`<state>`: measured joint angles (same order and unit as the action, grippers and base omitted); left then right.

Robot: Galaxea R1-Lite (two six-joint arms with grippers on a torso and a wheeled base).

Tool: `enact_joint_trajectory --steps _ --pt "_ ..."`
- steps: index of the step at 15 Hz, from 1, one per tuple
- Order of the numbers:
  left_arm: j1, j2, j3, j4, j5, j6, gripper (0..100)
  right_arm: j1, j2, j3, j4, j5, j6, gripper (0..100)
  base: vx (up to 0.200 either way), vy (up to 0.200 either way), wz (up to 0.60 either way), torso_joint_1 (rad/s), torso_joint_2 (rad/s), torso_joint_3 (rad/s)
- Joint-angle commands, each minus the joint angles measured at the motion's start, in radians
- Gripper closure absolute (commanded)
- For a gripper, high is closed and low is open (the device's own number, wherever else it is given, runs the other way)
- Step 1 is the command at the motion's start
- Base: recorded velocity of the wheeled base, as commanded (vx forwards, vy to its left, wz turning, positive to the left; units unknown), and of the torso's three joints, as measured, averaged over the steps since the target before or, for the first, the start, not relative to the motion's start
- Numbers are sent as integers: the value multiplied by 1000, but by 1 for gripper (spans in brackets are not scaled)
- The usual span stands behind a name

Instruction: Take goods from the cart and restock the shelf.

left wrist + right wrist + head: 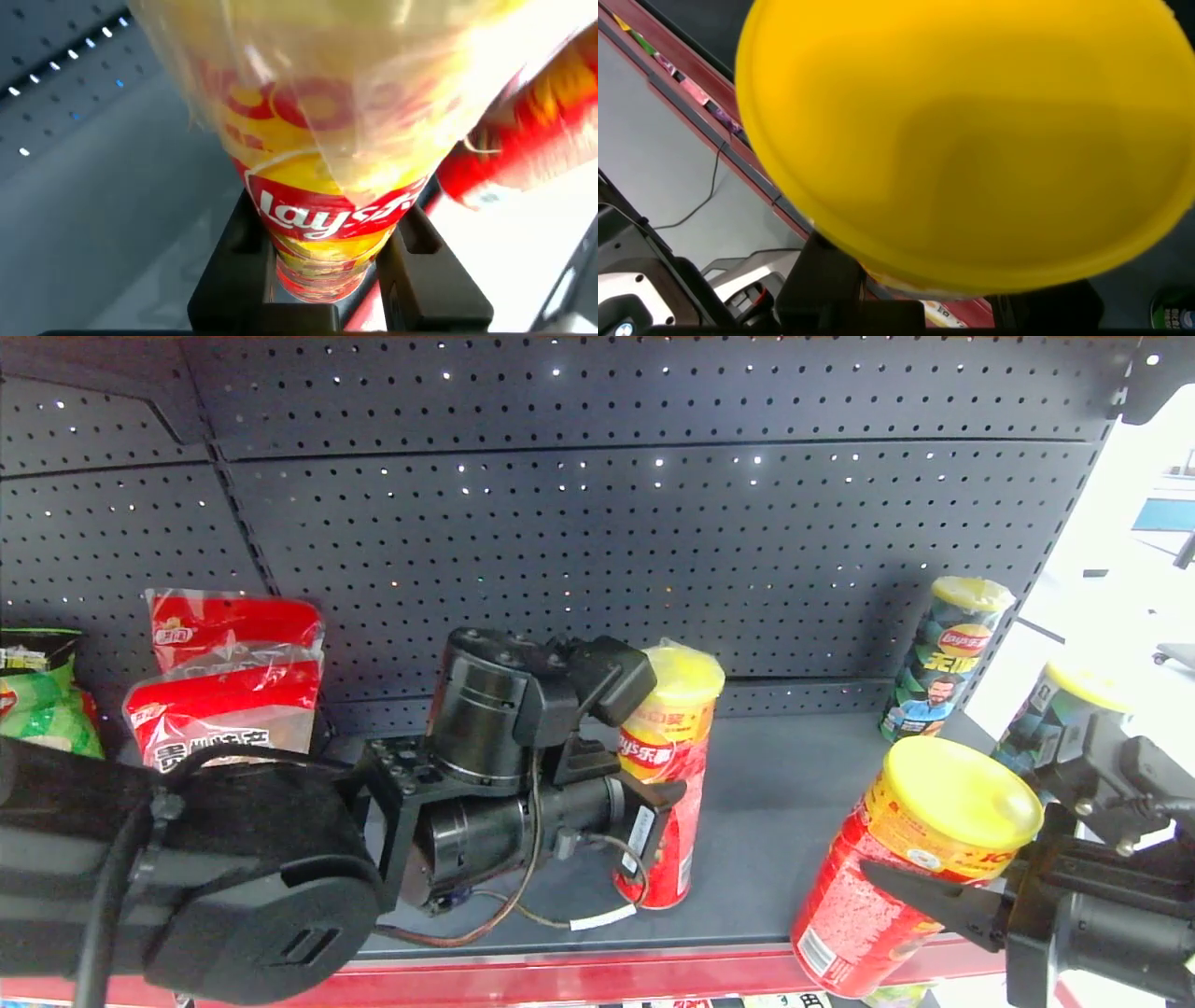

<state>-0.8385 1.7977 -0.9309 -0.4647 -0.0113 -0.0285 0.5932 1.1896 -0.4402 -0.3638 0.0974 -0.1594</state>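
A red chip can with a yellow lid (667, 775) stands upright on the grey shelf (775, 831), near its middle. My left gripper (653, 812) is shut on its lower half; in the left wrist view the can (327, 215) sits between the two black fingers (234, 280). A second red can with a yellow lid (910, 859) hangs tilted just in front of the shelf's red front edge (607, 975), at the right. My right gripper (943, 901) is shut on it. Its yellow lid (971, 140) faces the right wrist camera. From the left wrist, this second can (533, 140) lies off to the side.
Two red snack bags (229, 681) and a green bag (37, 700) stand at the shelf's left. A dark green can (952, 653) stands at the back right, another (1064, 709) beside the shelf's end. A perforated panel (597, 541) backs the shelf. Bare shelf lies between the cans.
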Motion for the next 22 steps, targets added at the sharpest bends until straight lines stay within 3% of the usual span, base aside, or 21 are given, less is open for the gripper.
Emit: enact_joint_trajectory --steps 1,5,8,11,15,22 --pt "-8 -20 27 0 2 -1 100 0 -2 -2 -1 -1 0 100 0 0 0 0 0 0" --pt "-25 -47 104 0 2 -2 100 2 -1 -3 -1 -5 0 100 0 0 0 0 0 0" --pt "-44 -26 106 0 2 -2 100 2 -1 -6 -1 -5 0 100 0 0 0 0 0 0" --pt "-44 3 81 0 2 -2 100 2 -2 -6 -1 -5 0 100 0 0 0 0 0 0" --pt "-24 75 -40 -3 24 -11 100 2 -2 -6 -1 -5 0 100 0 0 0 0 0 0" --pt "-27 71 -8 0 48 -24 100 2 -2 -8 -1 -5 0 100 0 0 0 0 0 0"
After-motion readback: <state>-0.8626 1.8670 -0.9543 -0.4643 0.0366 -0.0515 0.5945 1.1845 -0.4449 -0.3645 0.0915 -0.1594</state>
